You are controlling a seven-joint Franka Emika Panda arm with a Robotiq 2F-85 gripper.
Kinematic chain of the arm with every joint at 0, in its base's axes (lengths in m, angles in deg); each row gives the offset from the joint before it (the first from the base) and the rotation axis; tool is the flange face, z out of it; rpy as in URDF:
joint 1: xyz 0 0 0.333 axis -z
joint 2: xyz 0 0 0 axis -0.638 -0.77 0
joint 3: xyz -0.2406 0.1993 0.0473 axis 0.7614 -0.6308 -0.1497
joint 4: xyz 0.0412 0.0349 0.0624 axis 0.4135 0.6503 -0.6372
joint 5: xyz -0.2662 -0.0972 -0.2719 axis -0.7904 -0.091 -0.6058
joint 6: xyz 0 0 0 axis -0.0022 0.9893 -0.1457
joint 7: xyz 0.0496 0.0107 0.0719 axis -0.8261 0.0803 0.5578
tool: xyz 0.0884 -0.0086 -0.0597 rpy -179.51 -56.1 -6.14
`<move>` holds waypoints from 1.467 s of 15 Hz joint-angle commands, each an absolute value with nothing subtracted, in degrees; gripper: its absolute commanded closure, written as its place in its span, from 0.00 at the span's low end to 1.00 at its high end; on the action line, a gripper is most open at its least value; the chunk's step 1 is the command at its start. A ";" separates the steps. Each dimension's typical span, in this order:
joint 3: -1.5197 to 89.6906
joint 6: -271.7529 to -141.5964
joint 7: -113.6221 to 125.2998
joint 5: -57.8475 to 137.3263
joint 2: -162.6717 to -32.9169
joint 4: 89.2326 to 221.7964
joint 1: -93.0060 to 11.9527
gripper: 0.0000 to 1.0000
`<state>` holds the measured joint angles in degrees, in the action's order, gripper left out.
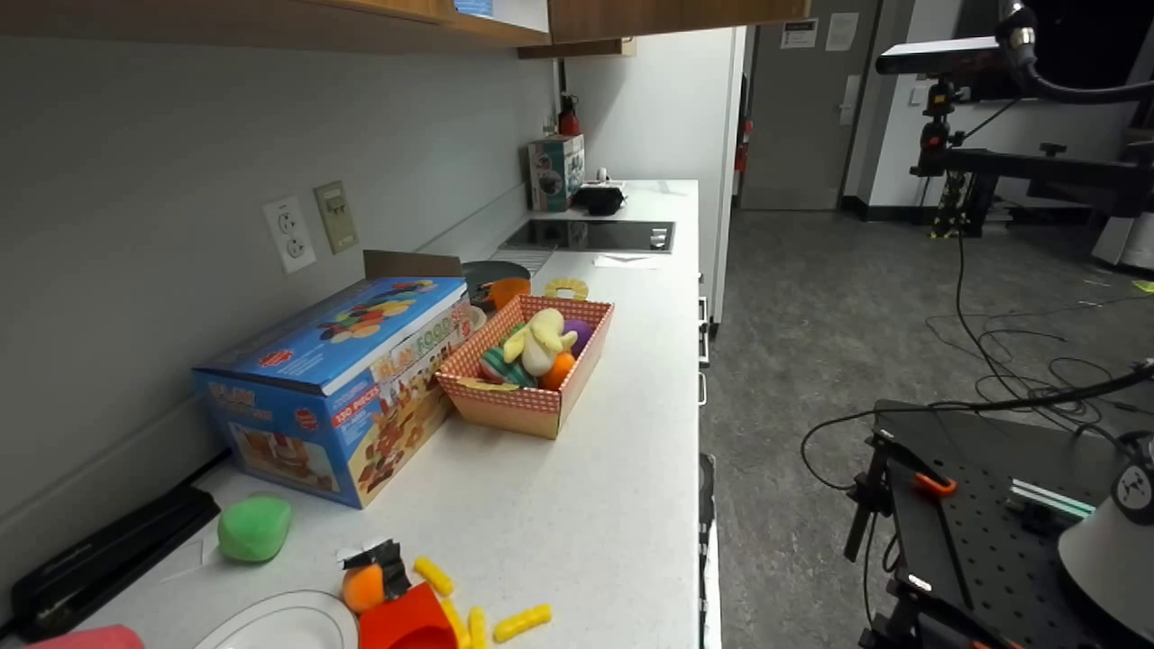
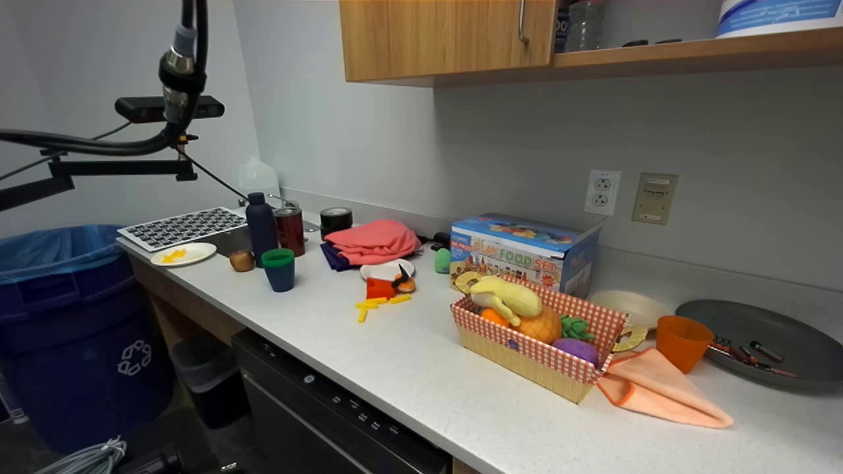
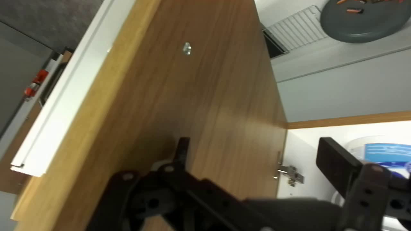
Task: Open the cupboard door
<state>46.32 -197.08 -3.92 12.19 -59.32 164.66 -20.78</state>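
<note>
Black two-finger gripper (image 3: 254, 144) closest to the wrist camera: fingers spread wide, nothing held between them. Right behind it, the task's thing: flat, plain, brown wood-grain cupboard door (image 3: 218, 96), inner face showing, swung well out from the overhead wood cabinet (image 3: 350, 119). Same cupboard door (image 1: 676, 18) juts out up top in an exterior view. Door-side finger sits close to the inner face; touching or not, can't tell. Small shiny metal fitting (image 3: 187, 48) towards the free edge, probably a screw head.

Step, my read: push the door out from inside; task looks nearly done. Do it well: bear on the free-edge side for leverage, follow the arc, no need to grip. Farther back, silver metal hinge (image 3: 291, 173): ease off if it resists, don't force it. Beyond, white, blue-labelled tub (image 3: 390, 149) inside the cabinet; keep the other finger clear of it when backing out. Farthest, on the white countertop (image 3: 276, 9), dark grey round pan (image 3: 362, 25) beside a metal wire rack (image 3: 295, 29), likely not in the way.
</note>
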 commanded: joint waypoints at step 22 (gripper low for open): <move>50.11 -198.72 -6.68 14.02 -57.93 161.98 -25.45 0.00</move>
<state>50.26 -197.03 -11.50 8.16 -61.52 158.74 -22.77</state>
